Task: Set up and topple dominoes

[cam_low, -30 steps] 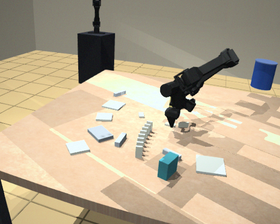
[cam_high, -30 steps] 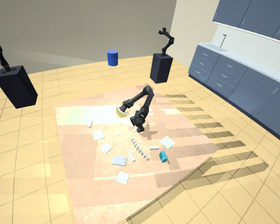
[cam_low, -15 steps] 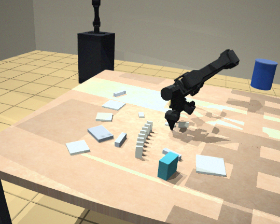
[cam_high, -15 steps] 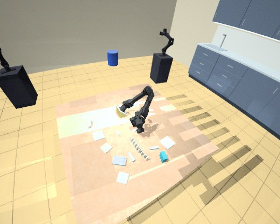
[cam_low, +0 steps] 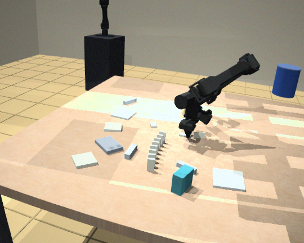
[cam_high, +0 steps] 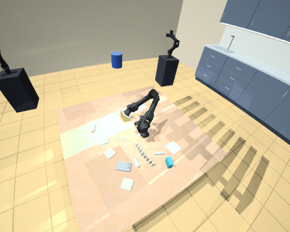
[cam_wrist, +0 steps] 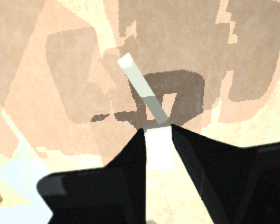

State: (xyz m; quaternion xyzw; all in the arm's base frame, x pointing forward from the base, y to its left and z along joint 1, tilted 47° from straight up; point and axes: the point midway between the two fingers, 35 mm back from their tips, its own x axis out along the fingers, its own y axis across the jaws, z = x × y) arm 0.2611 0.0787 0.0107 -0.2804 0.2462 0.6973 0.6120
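A row of several pale dominoes (cam_high: 144, 153) (cam_low: 156, 148) stands upright in the middle of the table. My gripper (cam_high: 139, 135) (cam_low: 188, 136) (cam_wrist: 156, 130) is down at the table just beyond the row's far end. Its fingers press on both sides of a pale domino (cam_wrist: 158, 148) (cam_low: 183, 134) that lies flat on the table. A second flat domino (cam_wrist: 139, 86) (cam_low: 199, 135) lies just past the fingertips. More loose dominoes lie flat: one (cam_low: 130, 151) (cam_high: 136, 162) left of the row, one (cam_low: 153, 124) (cam_high: 122, 137) further back, one (cam_low: 129, 100) (cam_high: 93, 128) at the far left, one (cam_low: 183, 164) (cam_high: 159, 153) by the teal block.
A teal block (cam_high: 169, 162) (cam_low: 182, 180) stands near the row's near end. Flat square tiles (cam_low: 109, 144) (cam_low: 84, 160) (cam_low: 228, 179) (cam_low: 112, 126) (cam_low: 123, 113) lie scattered on the table (cam_low: 60, 194). Black pedestals (cam_low: 103, 60) and a blue cylinder (cam_low: 286, 80) stand off the table.
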